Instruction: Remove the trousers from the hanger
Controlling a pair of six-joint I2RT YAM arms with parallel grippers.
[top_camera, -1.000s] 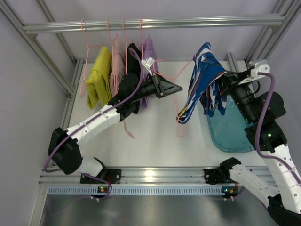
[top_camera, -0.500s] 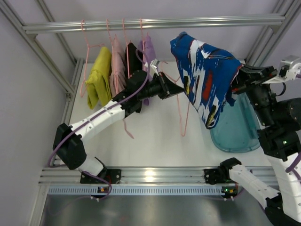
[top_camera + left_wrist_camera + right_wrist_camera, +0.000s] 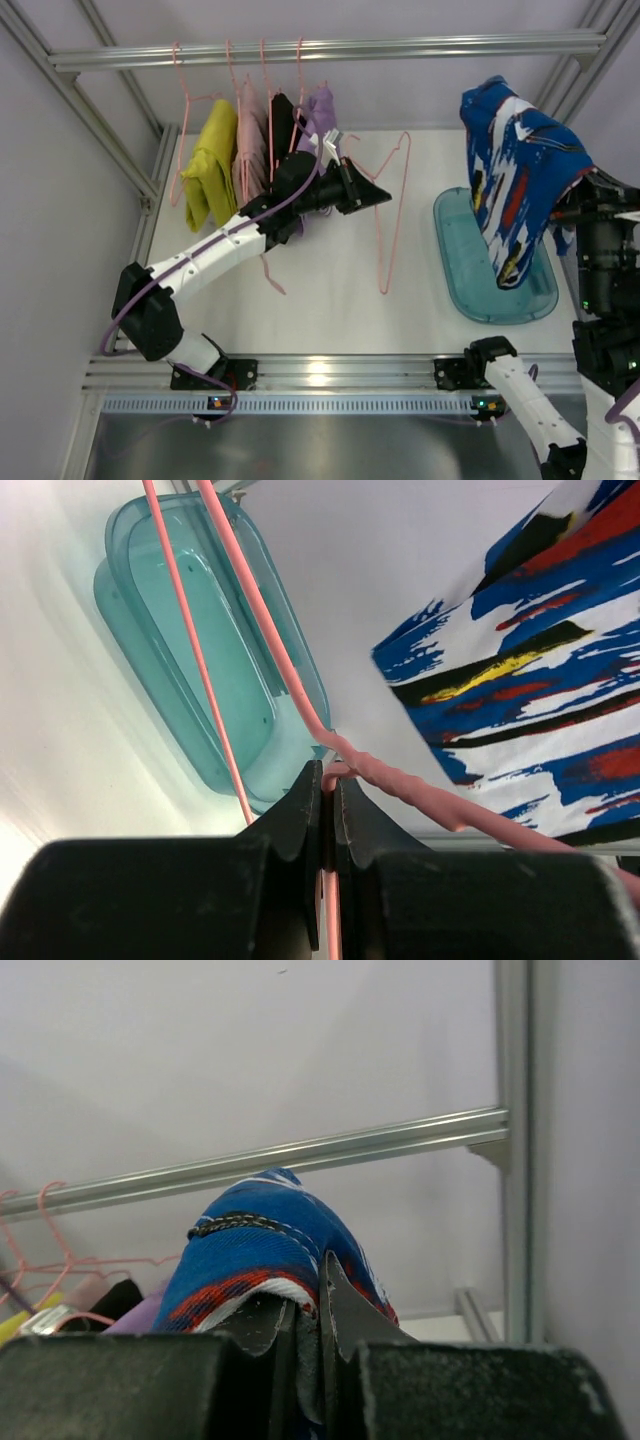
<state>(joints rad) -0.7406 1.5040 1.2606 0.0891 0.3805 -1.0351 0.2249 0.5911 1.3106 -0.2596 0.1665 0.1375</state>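
The blue trousers (image 3: 515, 175) with white, red and black streaks hang free in my right gripper (image 3: 590, 200), high over the teal tray (image 3: 455, 270); they also show in the right wrist view (image 3: 255, 1250), pinched between shut jaws. They are off the pink wire hanger (image 3: 390, 215), which is bare. My left gripper (image 3: 378, 192) is shut on the hanger's wire, seen in the left wrist view (image 3: 330, 780), holding it above the white table. The trousers also show in the left wrist view (image 3: 540, 680) at the right.
Several garments, yellow (image 3: 208, 170), pink (image 3: 248, 135), black (image 3: 283, 125) and purple (image 3: 320, 105), hang on pink hangers from the metal rail (image 3: 330, 48) at the back left. Frame posts stand at the corners. The teal tray lies at the right (image 3: 200, 660).
My right gripper has pulled the trousers up and to the right, off the hanger, over the tray. The left gripper stayed shut on the hanger, which is now bare.
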